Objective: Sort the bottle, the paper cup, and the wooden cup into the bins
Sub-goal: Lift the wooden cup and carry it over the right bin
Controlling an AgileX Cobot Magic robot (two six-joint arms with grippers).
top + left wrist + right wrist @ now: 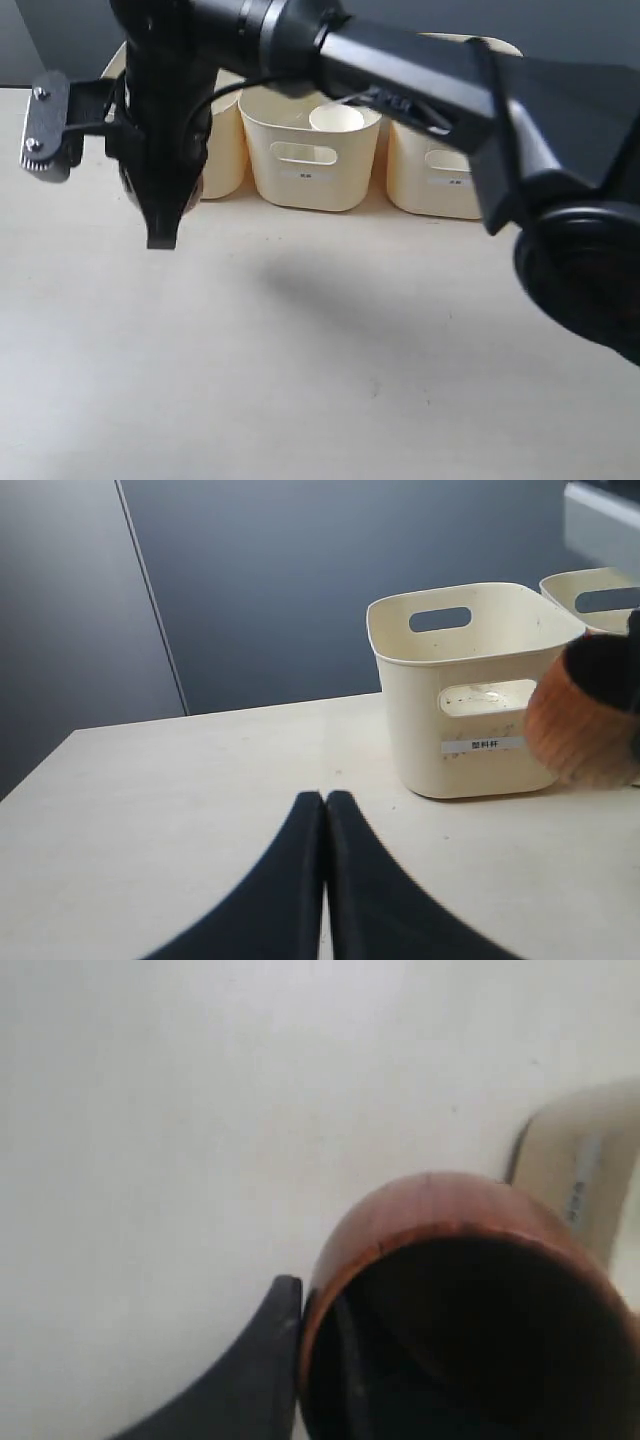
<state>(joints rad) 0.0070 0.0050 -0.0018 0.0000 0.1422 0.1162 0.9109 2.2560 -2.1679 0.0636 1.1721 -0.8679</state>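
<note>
My right gripper [316, 1300] is shut on the wooden cup [430, 1215], with one finger outside the rim and one inside. The right arm reaches across to the left of the table, its gripper [163, 236] pointing down in front of the left bin [226, 150]. In the left wrist view the brown wooden cup [580, 730] hangs beside that bin [470, 770]. The white paper cup [336, 118] stands in the middle bin [310, 195]. The right bin [440, 195] is partly behind the arm. Something clear [487, 694] shows through the left bin's cutout; the bottle is not clearly in view. My left gripper [325, 800] is shut and empty, well above the table.
The right arm's thick black links [420, 80] cross above the bins and hide much of them. A grey bracket [45, 125] sticks out at the far left. A dark wall [300, 580] stands behind the table [300, 360].
</note>
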